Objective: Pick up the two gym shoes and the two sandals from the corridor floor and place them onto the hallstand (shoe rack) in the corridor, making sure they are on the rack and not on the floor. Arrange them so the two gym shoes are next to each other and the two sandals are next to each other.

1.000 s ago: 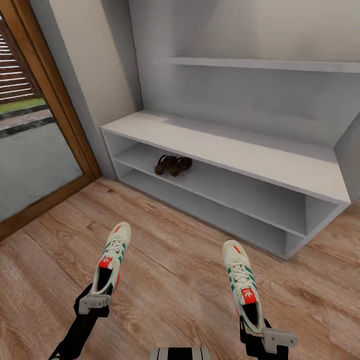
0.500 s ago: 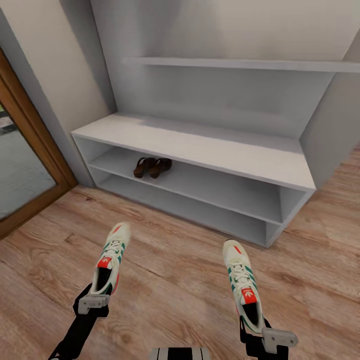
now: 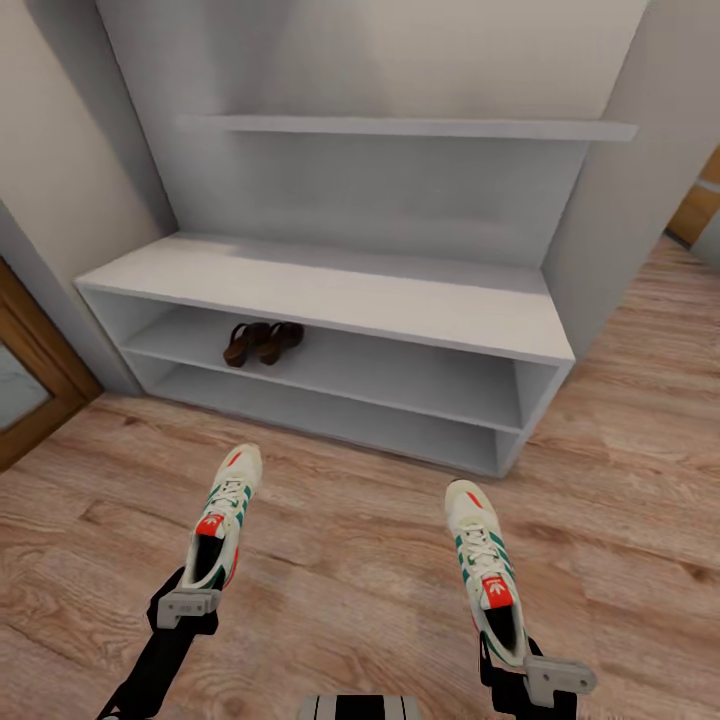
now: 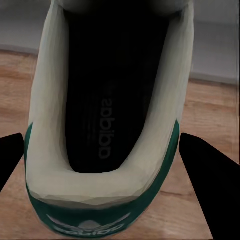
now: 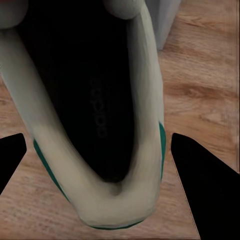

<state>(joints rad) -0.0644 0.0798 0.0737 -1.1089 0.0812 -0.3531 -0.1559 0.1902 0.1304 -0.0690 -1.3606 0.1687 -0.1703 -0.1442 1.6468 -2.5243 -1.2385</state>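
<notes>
Between each arm's fingers [image 4: 12, 157], one gym shoe's [image 3: 225, 515] heel.

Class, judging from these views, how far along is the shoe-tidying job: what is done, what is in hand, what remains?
Done: both sandals sit side by side on the hallstand's upper tier. In hand: the left tool holds one gym shoe by its heel and the right tool holds the other gym shoe. Left: setting both together on the rack.
</notes>
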